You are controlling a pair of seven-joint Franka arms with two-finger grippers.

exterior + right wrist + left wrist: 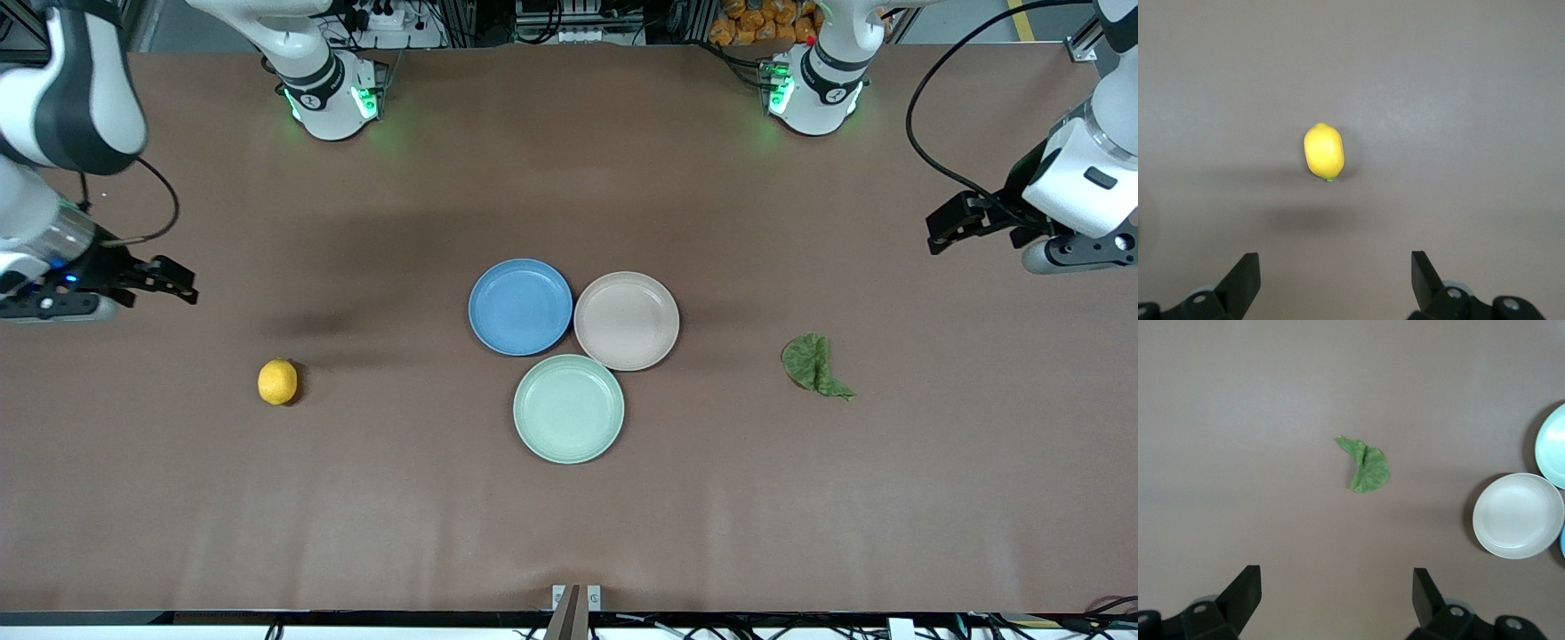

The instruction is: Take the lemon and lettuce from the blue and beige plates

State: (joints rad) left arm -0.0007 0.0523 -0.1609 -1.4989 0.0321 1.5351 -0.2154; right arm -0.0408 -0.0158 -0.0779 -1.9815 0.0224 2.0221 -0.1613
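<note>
The lemon [277, 381] lies bare on the table toward the right arm's end, the lettuce [814, 364] toward the left arm's end — neither is on the blue plate [520, 307] or beige plate [627, 321]. Each is nearest its own arm. The right gripper [169, 277] and left gripper [956, 222] are held wide open, empty — up in the air at the table's ends.

— What sort of place is this?

— A robotics lab, by the look of it. Two white robot arm bases [331, 89] are bolted along one edge of a wide table [569, 524] under a plain brown cover, green status lights glowing on them.

— Anything else?

— Black cables [933, 124] loop from the arms, and past the table edge stand aluminium frame rails [569, 22] with power strips and wiring. The plates [520, 307] and fruit look like test props, not a meal.
</note>
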